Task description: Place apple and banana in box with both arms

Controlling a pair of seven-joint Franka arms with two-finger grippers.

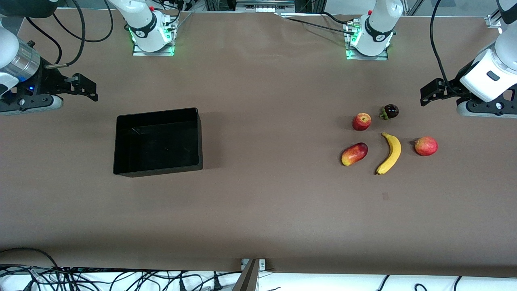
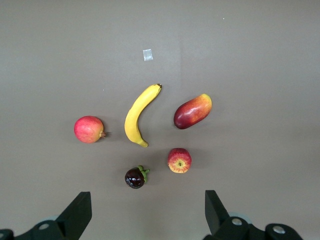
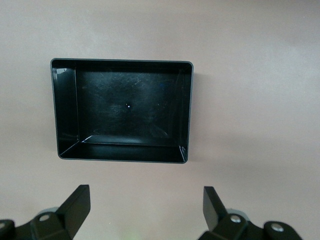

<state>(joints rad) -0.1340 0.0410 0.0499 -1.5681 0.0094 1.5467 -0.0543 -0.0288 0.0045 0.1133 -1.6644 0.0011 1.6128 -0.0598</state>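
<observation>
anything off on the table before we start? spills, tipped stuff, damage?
Nothing stands out. The box sits flat and empty toward the right arm's end. The apple, the banana and three other fruits lie apart and intact toward the left arm's end. Both the left gripper and right gripper wait open.

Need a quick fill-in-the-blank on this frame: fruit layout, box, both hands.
1. The box holds ____ fruit.
2. The banana lies between the mango-like fruit and the ____ fruit with a nub.
3. The apple lies beside the dark ____ fruit with a green stem.
4. The left hand and right hand both have ____ fingers, holding nothing.

Missing words: no; reddish-pink; purple; open
</observation>
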